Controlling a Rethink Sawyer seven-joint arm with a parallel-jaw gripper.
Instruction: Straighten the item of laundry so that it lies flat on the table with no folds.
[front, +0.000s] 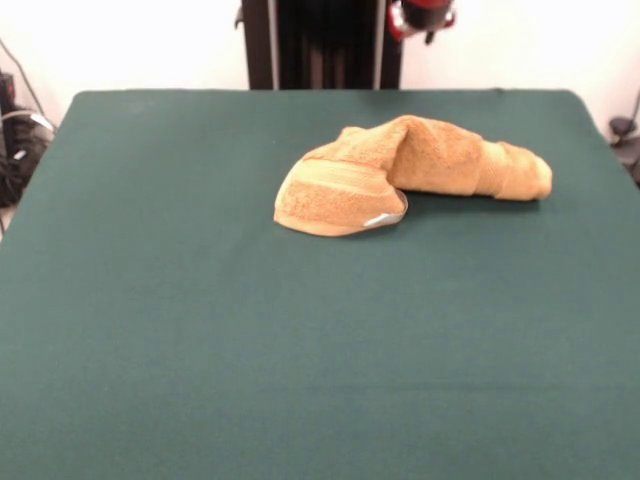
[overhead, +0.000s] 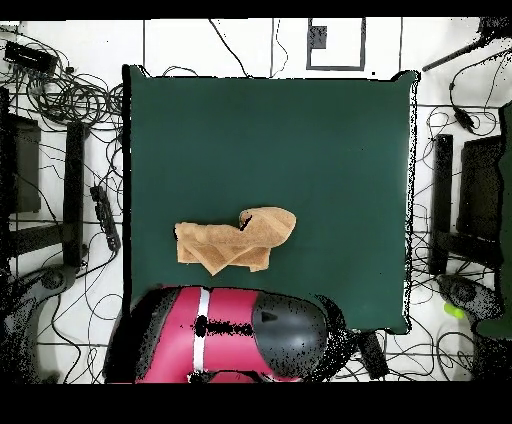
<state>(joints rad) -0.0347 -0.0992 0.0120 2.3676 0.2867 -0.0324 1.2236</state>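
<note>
- Front view: pincer (front: 428, 22) barely shows at top edge, red/black bit only; can't tell if it's open or closed. Holds nothing, as far as seen.
- Towel (front: 410, 172) lies a little in front of the pincer, on the table (front: 200, 330), not touched. It's bunched: one rounded flap w/ pale band and white label (front: 383, 219) at the near side, a rolled hump running off to the other end.
- Step in hand, my guess: come down on a free edge. Best pick looks like the rounded flap by the label; pinch one layer only, lift low, drag outward so the hump unrolls, not the whole wad.
- Overhead view: arm (overhead: 240, 335) drawn back over table's edge, pincer itself hidden under it. Towel (overhead: 236, 241) just beyond arm, still clear of it, folded w/ several overlaps; lots of bare table (overhead: 300, 130) past it to spread into.
- Containers: none in either view, so nothing to report.
</note>
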